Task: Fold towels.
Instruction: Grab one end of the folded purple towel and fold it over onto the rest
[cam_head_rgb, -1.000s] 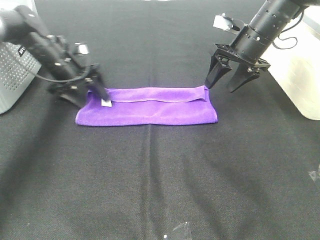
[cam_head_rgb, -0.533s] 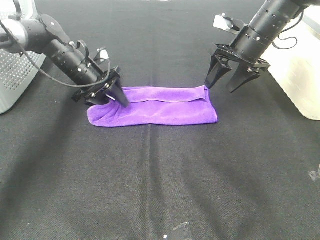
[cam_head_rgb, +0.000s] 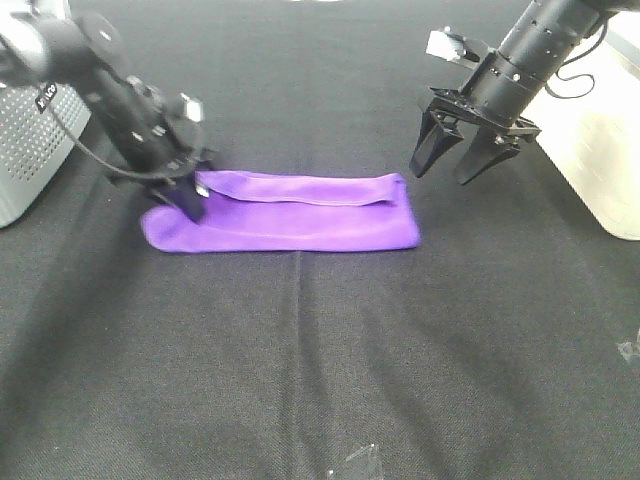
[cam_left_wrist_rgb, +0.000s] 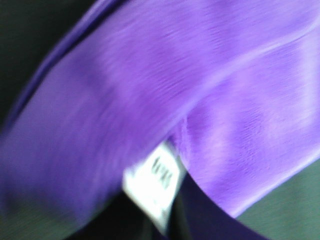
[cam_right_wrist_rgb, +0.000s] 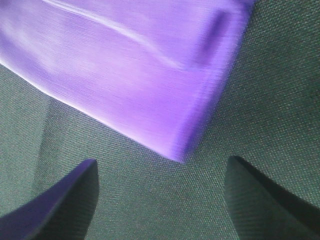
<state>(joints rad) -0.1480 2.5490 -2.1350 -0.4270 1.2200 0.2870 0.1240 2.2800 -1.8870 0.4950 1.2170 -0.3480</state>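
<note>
Your left gripper (cam_head_rgb: 192, 200) pinches the soft purple towel (cam_head_rgb: 300, 215), folded into a long band, beside its white tag (cam_left_wrist_rgb: 152, 182). Your right gripper (cam_head_rgb: 445, 160) hangs spread over the woven black tablecloth (cam_head_rgb: 320, 350).

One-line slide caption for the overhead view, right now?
Left tool pinches the left end of the folded purple towel; right tool hangs open near its right end.

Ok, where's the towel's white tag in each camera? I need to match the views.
Exterior high: the white tag sits at the left end of the purple towel, right beside the left hand.
Left wrist: the white tag is close up and blurred, at the towel's hem.
Right wrist: not in it; only the towel's other end shows.
Shared landmark: the purple towel, visible in all three.
</note>
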